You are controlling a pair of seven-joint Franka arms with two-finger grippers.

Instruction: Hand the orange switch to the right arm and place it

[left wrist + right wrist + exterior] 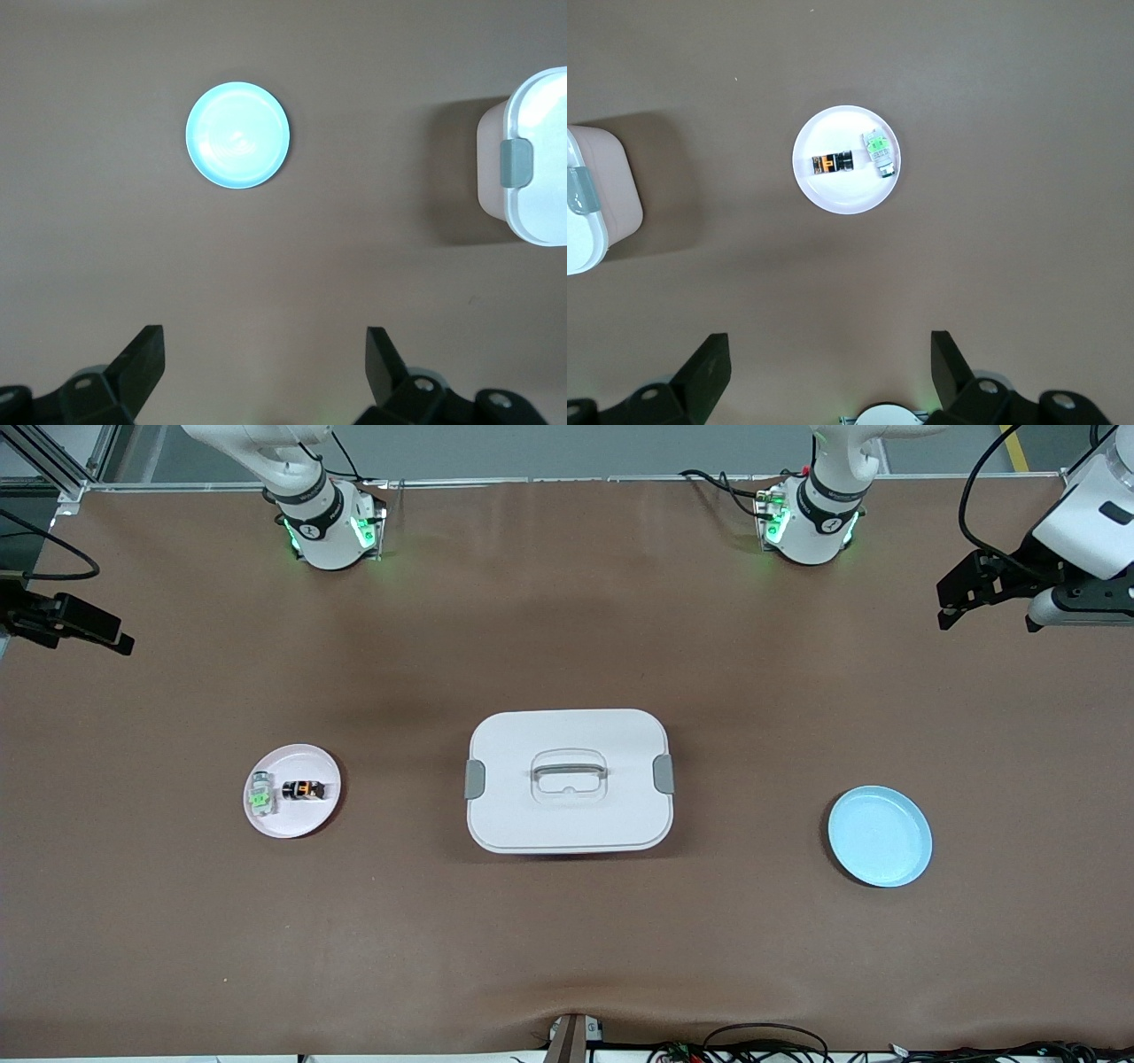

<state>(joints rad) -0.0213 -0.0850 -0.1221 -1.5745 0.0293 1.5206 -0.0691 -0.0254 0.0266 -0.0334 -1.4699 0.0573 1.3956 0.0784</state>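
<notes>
Orange-lit and tiny, the orange switch (303, 789) lies on a pale pink plate (324, 766) toward the right arm's end of the tabletop (567, 957), touching nothing but the plate, with a grey-white switch (261, 794) (green light) just beside it. High above that end hangs the right pincer (75, 627), fingers spread wide and empty; its wrist view looks straight down on the plate and both switches. Over the other end the left pincer (988, 602) hangs equally wide and empty, a light blue plate (880, 835) well below it. Between the plates sits a lidded white box (569, 780).
</notes>
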